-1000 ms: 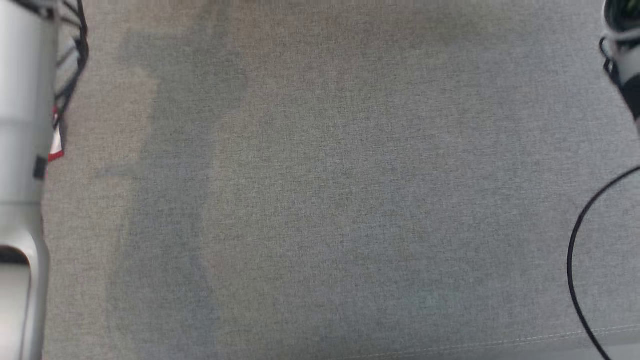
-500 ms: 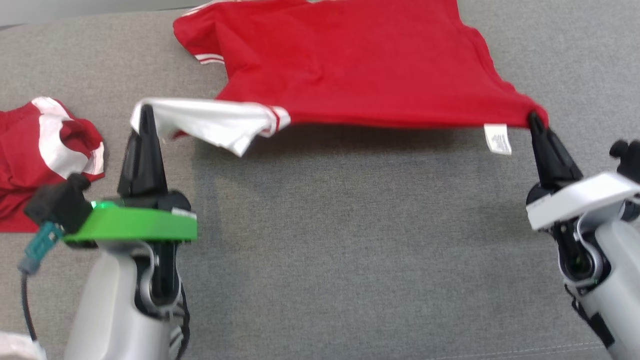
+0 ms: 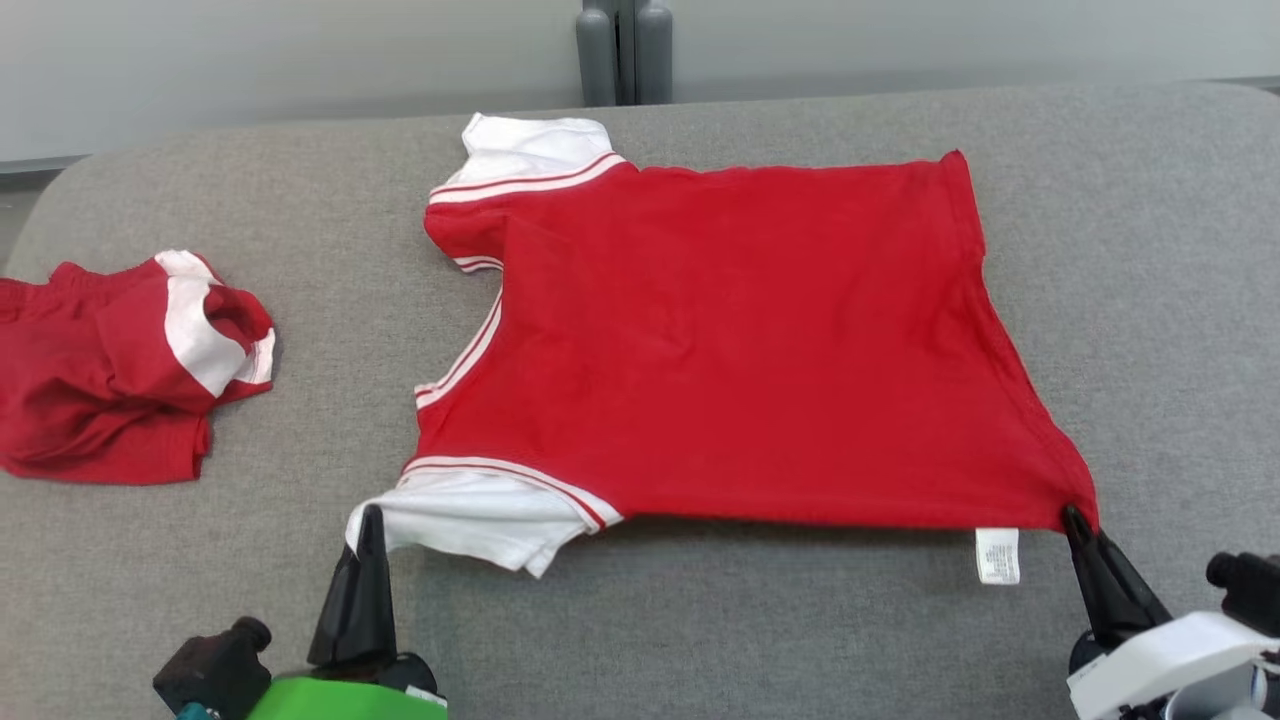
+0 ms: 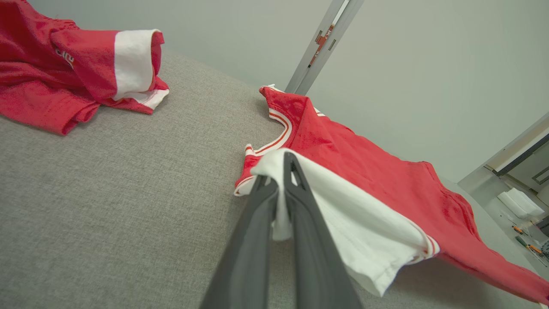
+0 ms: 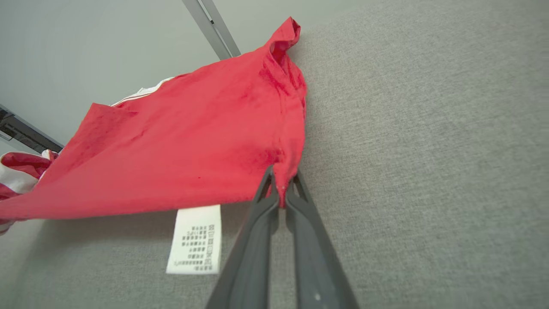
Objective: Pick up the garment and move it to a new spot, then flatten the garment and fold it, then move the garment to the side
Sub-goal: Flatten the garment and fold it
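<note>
A pale grey wall (image 3: pixel 250 60) runs behind a desk (image 3: pixel 700 640) topped with grey woven fabric, and a grey post (image 3: pixel 625 50) stands just past the middle of the desk's far edge.

A red shirt (image 3: pixel 740 330) with white sleeves and white-striped trim is spread across the middle of the desk, collar towards the left edge and hem towards the right edge. Its far side lies flat, close to the far edge, with one white sleeve (image 3: pixel 530 150) resting there. Its near side is lifted off the fabric, with a shadow beneath it.

The left tool (image 3: pixel 368 520) is clenched on the end of the other white sleeve (image 4: pixel 343 214), on the side nearest the desk's front edge. In the left wrist view the two dark fingers (image 4: pixel 309 223) pinch the white cloth between them.

The right tool (image 3: pixel 1078 520) is clenched on the near hem corner of the shirt, towards the desk's right edge. In the right wrist view the red corner is caught between its fingertips. A white care label (image 3: pixel 997 555) hangs from the raised near side, just beside that corner.

A second red and white garment (image 3: pixel 110 370) lies crumpled at the left edge of the desk, well apart from the shirt.
</note>
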Motion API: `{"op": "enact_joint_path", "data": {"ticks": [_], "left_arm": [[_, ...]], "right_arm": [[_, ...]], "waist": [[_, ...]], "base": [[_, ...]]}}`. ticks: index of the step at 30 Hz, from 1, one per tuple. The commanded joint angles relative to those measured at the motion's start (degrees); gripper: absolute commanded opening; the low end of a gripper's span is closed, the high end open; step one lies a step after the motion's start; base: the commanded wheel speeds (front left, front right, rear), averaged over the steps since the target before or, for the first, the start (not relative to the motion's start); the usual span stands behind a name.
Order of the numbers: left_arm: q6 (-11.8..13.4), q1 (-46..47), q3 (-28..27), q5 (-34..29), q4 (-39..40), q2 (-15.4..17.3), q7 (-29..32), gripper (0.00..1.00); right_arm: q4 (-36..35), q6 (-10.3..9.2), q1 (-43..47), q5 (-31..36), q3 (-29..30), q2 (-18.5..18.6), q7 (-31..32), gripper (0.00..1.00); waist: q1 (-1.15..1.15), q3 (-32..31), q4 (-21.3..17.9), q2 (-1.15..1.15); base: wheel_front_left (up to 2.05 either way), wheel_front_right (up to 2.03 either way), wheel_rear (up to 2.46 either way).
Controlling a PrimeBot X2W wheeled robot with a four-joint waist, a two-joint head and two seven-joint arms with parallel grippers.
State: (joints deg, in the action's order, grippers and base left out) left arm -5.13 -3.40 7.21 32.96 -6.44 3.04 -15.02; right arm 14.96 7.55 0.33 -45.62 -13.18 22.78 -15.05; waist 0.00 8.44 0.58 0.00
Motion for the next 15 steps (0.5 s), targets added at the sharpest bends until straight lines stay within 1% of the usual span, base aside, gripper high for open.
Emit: {"op": "enact_joint_path", "data": {"ticks": [1, 8, 15], "left_arm": [[-0.31, -1.61, 0.21, -0.04, 0.33, 0.05, -0.19, 0.0], [-0.15, -4.56, 2.65, 0.26, 0.33, -0.04, -0.2, 0.0], [-0.75, -2.56, 4.23, -1.08, -0.53, -0.08, -0.19, 0.0]], "right_arm": [[-0.24, -0.12, 2.02, 0.95, 0.73, 0.3, -0.18, 0.0], [-2.06, -0.12, 6.85, 2.95, 3.62, -1.28, 0.74, 0.0], [-3.66, -0.11, 5.72, 4.45, 4.4, -2.55, 2.27, 0.0]], "waist": [[0.0, -1.27, 0.76, 0.0], [0.0, -2.31, 0.87, 0.0], [0.0, -2.64, 0.26, 0.0]], "base": [[0.0, 0.0, 0.0], [0.0, 0.0, 0.0], [0.0, 0.0, 0.0]]}}
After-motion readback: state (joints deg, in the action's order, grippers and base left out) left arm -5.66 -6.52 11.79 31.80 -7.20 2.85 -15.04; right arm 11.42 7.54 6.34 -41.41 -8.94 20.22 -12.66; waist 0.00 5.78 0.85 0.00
